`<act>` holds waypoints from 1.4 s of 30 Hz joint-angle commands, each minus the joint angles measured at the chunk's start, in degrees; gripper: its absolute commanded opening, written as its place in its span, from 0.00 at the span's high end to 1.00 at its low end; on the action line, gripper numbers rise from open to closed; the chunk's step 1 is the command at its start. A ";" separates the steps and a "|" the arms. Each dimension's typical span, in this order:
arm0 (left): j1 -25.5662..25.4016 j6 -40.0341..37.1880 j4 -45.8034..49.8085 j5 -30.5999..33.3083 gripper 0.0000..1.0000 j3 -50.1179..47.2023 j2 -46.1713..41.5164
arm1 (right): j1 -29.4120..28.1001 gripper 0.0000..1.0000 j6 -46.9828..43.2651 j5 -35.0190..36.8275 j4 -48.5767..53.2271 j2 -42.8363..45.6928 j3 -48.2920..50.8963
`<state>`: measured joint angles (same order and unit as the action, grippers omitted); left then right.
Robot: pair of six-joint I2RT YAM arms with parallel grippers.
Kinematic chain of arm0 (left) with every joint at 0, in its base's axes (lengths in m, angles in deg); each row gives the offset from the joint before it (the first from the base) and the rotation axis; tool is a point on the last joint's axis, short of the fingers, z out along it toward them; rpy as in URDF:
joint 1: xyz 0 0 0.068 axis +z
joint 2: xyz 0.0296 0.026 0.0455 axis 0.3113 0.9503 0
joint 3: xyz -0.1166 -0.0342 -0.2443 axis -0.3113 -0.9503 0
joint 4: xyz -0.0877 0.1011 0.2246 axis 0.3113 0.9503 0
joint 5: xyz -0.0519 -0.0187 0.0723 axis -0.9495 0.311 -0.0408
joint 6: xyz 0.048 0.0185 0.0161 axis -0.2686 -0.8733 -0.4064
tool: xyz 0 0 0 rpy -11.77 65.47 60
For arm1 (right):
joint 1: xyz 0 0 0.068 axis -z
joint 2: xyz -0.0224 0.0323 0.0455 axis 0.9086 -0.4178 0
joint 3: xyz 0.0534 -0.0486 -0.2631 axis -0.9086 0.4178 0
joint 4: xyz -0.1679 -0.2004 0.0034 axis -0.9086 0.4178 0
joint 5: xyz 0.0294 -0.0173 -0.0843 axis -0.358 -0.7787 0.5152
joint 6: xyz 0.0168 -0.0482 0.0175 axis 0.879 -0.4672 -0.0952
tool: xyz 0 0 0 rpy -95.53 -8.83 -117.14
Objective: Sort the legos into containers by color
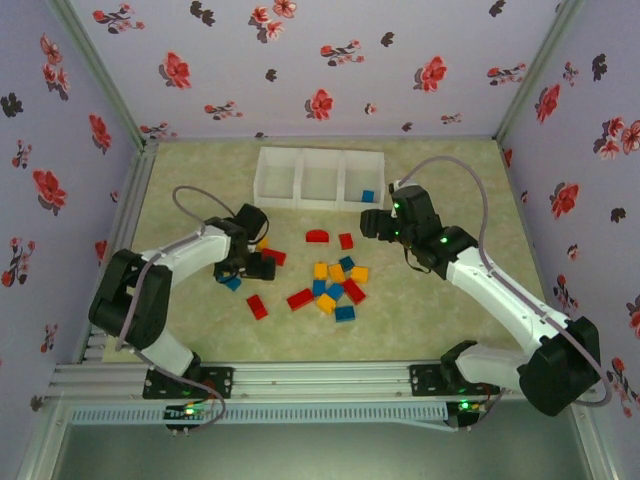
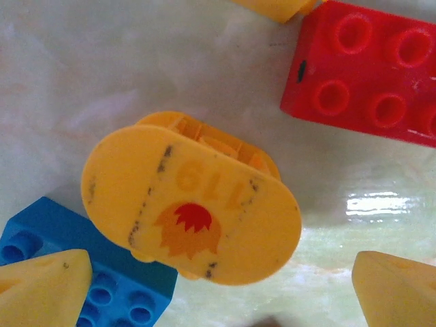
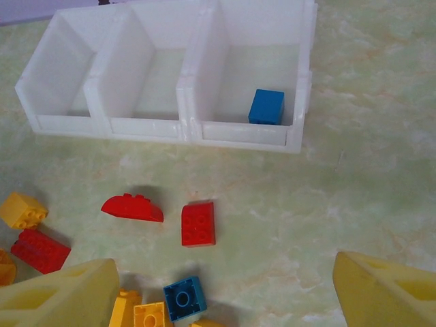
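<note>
The white containers (image 1: 320,178) stand in a row at the back, with one blue lego (image 3: 266,107) in the right bin (image 3: 300,82). My left gripper (image 2: 221,293) is open and low over the table. A yellow oval lego with a flame print (image 2: 191,204) lies between its fingers, untouched, beside a blue brick (image 2: 88,286) and a red brick (image 2: 371,75). My right gripper (image 3: 225,293) hangs open and empty in front of the bins. A red arched lego (image 3: 133,208), a red brick (image 3: 198,223) and an upturned blue brick (image 3: 184,298) lie below it.
Several red, yellow and blue legos (image 1: 335,285) are scattered mid-table between the arms. Two loose red bricks (image 1: 257,306) lie nearer the front. Flowered walls close in the table on three sides. The left and middle bins hold nothing.
</note>
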<state>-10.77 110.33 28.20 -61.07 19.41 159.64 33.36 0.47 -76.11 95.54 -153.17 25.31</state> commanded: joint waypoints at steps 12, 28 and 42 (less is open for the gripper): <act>0.61 -3.91 -0.74 5.53 0.14 6.51 6.95 | -0.22 0.16 0.20 3.27 2.69 3.88 0.02; 2.62 -7.57 -3.49 4.56 0.08 14.38 12.03 | -0.16 0.15 -0.04 5.36 3.42 4.74 0.64; 5.78 -9.88 -3.93 2.30 0.19 18.50 16.45 | -0.14 0.15 -0.53 6.81 4.17 5.60 0.65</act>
<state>-5.44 101.78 24.14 -57.44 36.72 175.44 33.36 0.40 -71.11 99.10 -148.75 25.33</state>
